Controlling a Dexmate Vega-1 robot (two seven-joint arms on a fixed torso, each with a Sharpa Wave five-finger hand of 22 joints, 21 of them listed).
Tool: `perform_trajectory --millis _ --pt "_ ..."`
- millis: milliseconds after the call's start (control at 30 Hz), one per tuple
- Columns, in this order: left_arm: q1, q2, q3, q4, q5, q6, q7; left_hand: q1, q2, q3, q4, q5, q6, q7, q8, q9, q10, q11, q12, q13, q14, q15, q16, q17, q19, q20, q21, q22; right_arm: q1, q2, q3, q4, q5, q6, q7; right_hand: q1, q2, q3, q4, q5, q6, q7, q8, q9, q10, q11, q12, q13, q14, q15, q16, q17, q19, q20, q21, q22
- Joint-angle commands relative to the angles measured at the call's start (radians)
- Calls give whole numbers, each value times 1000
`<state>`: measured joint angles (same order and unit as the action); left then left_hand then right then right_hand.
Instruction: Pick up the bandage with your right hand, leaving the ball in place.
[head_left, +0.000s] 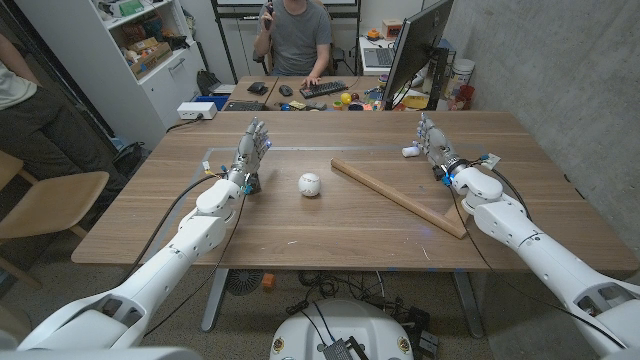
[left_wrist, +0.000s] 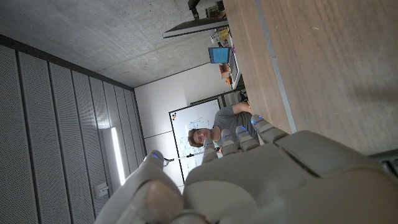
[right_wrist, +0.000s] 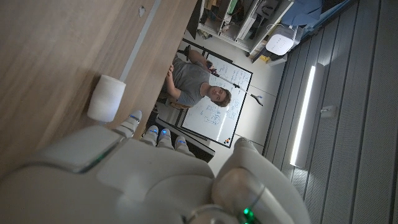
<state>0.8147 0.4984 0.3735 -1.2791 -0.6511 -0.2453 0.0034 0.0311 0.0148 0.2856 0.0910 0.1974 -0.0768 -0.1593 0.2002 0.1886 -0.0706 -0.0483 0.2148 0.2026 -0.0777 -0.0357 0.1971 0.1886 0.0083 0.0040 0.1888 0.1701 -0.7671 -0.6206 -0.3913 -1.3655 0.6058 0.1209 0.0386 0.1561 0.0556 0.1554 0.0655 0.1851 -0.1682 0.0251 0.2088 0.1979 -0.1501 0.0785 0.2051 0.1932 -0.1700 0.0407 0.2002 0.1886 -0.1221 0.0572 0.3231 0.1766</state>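
One bandage (head_left: 411, 151) lies just beside the right hand (head_left: 434, 143), whose fingers are spread and hold nothing. One ball (head_left: 310, 185) sits mid-desk (head_left: 350, 225); the left hand's (head_left: 253, 150) fingers stand apart, empty.

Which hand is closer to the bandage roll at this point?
Right. The right hand stands just beside the white bandage, fingers apart, not yet holding it. The left hand is across the table, beyond the ball and the wooden strip.
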Motion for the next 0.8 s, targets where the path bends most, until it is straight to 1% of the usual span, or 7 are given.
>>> perform_trajectory --millis 33,133,200,233,300,467,800 --pt "-4 -1 0 7 4 -8 -3 11 3 7 -2 4 1 -5 5 3 -5 6 3 1 -9 -15 3 2 5 1 4 5 74 -130 -32 -116 -86 -228 -14 16 -2 2 -13 -2 -4 9 2 2 -5 -13 8 3 -70 -11 5 2 7 -1 -5 3" --pt "-4 0 -2 7 4 -7 0 11 3 7 -2 4 2 -5 5 3 -5 4 3 1 -10 -15 2 2 5 0 4 5 101 -167 -54 -160 -131 -312 -29 29 -6 4 -23 -3 8 2 7 2 9 -21 13 2 -58 -24 8 2 20 -4 -5 3" --pt "-5 0 -2 8 3 -6 -1 12 4 7 -2 4 2 -6 5 3 -5 3 3 1 -10 -15 2 2 5 0 4 5 111 -190 -68 -217 -176 -400 -84 130 -24 24 -96 -4 53 -23 19 0 97 -62 35 1 36 -70 28 0 158 -35 14 3" --pt "-5 -1 -2 9 3 -7 -1 12 4 7 -2 4 3 -6 5 3 -5 1 3 1 -9 -14 2 2 5 1 4 5 131 -212 -85 -262 -210 -482 -105 162 -29 31 -119 -4 79 -31 26 -2 133 -63 44 1 58 -79 29 -1 191 -39 16 2" --pt "-5 -1 -2 9 4 -8 -1 12 4 7 -2 4 3 -5 5 3 -6 -1 2 1 -10 -14 2 2 5 1 4 5 143 -221 -93 -276 -223 -519 -102 204 -34 39 -147 -4 110 -36 34 -3 159 -74 49 1 92 -91 32 -2 228 -46 17 1" --pt "-6 0 -1 9 4 -10 -5 12 4 7 -2 4 3 -3 4 3 -5 0 2 1 -10 -15 2 2 5 1 4 5 233 -249 -159 -288 -295 -648 -42 239 -34 47 -169 -5 127 -38 36 -3 196 -86 58 1 120 -100 35 -2 250 -50 14 1" --pt "1 5 -3 0 2 -7 -3 13 5 7 -3 4 6 -2 5 3 -5 4 2 1 -10 -14 2 2 6 0 4 5 420 -247 -335 -249 -476 -829 115 249 -35 46 -176 -6 148 -37 40 -3 202 -88 56 1 121 -101 30 -2 249 -46 7 1"
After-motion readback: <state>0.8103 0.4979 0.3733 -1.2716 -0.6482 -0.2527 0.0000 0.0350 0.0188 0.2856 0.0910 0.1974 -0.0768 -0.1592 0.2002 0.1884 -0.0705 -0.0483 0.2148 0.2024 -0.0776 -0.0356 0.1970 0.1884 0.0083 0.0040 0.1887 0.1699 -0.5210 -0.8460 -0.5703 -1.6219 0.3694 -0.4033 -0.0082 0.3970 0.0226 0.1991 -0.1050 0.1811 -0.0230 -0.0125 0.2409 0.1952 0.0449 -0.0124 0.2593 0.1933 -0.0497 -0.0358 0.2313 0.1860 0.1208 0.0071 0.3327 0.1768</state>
